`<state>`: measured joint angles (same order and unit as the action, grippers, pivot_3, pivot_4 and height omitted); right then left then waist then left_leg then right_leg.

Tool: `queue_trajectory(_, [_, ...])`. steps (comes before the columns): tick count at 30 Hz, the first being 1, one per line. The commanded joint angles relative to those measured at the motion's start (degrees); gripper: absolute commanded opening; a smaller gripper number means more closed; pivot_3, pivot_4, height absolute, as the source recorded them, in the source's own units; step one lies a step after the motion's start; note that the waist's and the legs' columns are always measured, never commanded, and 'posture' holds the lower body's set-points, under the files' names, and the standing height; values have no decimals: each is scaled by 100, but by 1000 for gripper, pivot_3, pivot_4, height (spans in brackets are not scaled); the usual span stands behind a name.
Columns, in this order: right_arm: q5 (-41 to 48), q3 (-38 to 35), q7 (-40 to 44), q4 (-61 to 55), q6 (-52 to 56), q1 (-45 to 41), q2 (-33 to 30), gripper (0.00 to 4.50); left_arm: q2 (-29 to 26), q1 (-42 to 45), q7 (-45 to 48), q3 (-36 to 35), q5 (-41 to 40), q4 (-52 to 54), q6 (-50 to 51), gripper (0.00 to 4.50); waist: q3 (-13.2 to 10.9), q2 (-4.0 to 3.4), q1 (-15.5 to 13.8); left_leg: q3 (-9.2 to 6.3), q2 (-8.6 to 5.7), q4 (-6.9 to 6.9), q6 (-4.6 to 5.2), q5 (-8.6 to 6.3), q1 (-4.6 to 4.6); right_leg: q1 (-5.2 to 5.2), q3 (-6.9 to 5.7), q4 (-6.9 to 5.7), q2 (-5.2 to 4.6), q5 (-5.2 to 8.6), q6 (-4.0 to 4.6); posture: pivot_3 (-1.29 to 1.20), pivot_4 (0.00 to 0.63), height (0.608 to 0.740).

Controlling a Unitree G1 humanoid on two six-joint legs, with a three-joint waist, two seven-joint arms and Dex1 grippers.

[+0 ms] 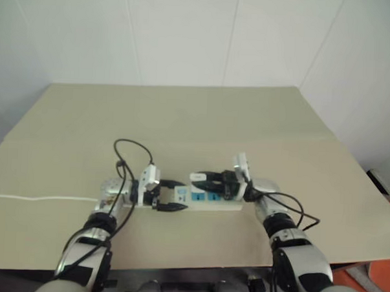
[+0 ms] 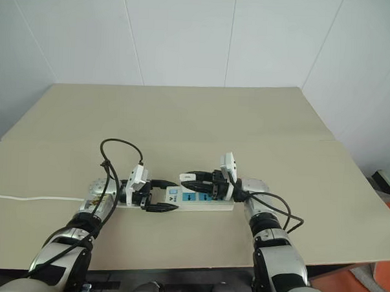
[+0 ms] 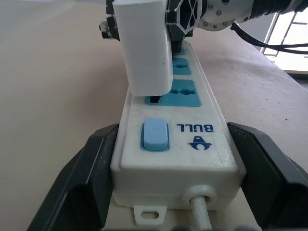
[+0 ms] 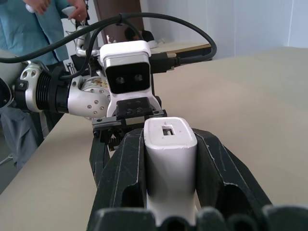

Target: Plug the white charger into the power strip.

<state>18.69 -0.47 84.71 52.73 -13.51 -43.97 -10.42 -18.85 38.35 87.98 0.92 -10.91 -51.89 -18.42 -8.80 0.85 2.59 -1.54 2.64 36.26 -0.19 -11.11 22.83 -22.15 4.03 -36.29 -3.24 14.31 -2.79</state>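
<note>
1. The power strip (image 3: 175,144) is lying flat on the desk (image 2: 203,114), near the front edge, with its switch end clamped between the fingers of the left hand (image 2: 159,196).
2. The white charger (image 4: 170,166) is pinched tight in the right hand (image 2: 188,179) and held right over the strip; in the left wrist view its lower end is seen sitting at the first blue socket (image 3: 183,94) next to the switch (image 3: 155,135).
3. Whether the prongs are already in can't be told, since they're hidden under the charger body.
4. Stuff that could go sideways, probably:
   - If the prongs are a bit off the slots, a push down would just jam them on the socket face.
   - The charger could be tilted in the grip by an uneven push.
   - The strip could be slid or lifted if the left grip gives.
</note>
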Motion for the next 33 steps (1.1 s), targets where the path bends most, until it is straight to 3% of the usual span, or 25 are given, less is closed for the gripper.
queue_trajectory(1, [-140, 10, 41, 172, -116, 71, -65, 1114, -109, -46, 36, 76, 27, 89, 74, 3245, 1, 0, 0, 0, 0, 0, 0, 0, 0, 0, 0, 0, 0, 0, 0, 0, 150, 740])
queue_trajectory(13, [-502, 43, 239, 995, -173, -227, -478, 1114, -155, -107, 26, 98, -23, 187, 106, 3245, 3, 1, -5, 0, -1, 1, 0, 0, -7, 6, 1, -3, 0, 0, 0, 0, 150, 740])
queue_trajectory(28, [-777, 268, 408, 1290, -1037, -205, -728, 1114, -166, -133, -40, 138, -77, 288, 165, 3245, 4, 1, -28, 0, -4, 3, 0, 0, -9, 12, 0, 0, -4, 0, -1, 0, 150, 740])
queue_trajectory(33, [-916, 423, 231, 1396, -659, -322, -684, 1114, -154, -149, -40, 144, -98, 340, 225, 3245, 11, 0, -26, 0, -4, 3, 0, 0, -13, 17, 0, 0, -4, 0, -1, 0, 150, 740])
